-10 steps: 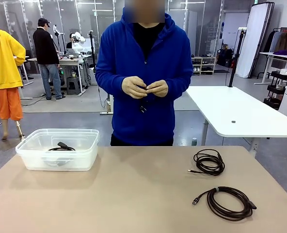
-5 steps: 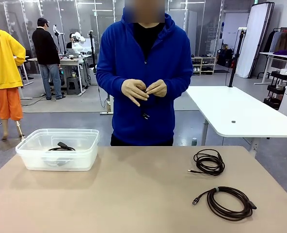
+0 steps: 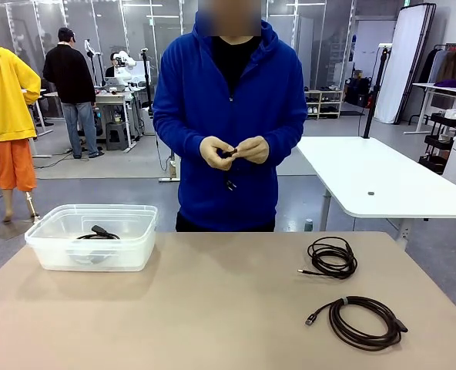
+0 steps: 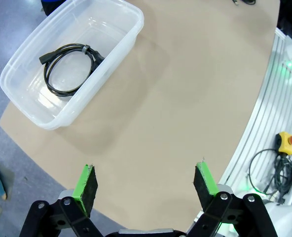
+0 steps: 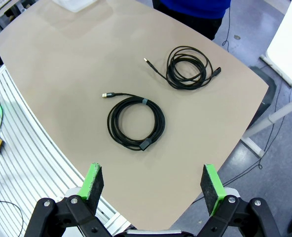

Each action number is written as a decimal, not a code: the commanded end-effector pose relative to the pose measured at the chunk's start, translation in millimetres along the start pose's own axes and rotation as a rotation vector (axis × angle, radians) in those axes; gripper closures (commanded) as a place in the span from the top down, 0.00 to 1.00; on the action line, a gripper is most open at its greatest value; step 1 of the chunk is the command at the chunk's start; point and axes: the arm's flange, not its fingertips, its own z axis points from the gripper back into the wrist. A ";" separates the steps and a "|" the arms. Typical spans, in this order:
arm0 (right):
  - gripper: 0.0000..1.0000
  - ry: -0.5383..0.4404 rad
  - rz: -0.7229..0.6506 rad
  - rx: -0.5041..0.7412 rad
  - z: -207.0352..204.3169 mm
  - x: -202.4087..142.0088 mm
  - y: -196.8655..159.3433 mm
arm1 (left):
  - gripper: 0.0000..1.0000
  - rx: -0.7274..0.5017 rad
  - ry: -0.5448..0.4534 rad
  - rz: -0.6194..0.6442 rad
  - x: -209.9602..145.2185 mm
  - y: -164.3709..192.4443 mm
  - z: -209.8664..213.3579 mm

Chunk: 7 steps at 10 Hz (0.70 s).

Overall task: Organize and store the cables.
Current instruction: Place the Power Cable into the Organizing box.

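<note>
While the left fingers and right fingers are hanging open and empty, the coil farthest from the bin is likely needing a grip across its strands.

The right gripper is seen above the near edge of a beige table, its jaws spread wide and nothing held between them; two black cables are laid coiled on the table, close to each other but apart; the nearer cable is bound by a pale band; the farther cable is placed toward a person's blue top; one connector end is extended from each coil.
</note>
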 end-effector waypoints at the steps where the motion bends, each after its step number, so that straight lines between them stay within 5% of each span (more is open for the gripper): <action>1: 1.00 -0.003 0.012 0.008 0.0 -2.1 0.7 | 0.99 -0.004 -0.021 -0.012 -0.6 1.2 -0.5; 7: 1.00 -0.003 0.012 0.008 0.0 -2.1 0.7 | 0.99 -0.004 -0.021 -0.012 -0.6 1.2 -0.5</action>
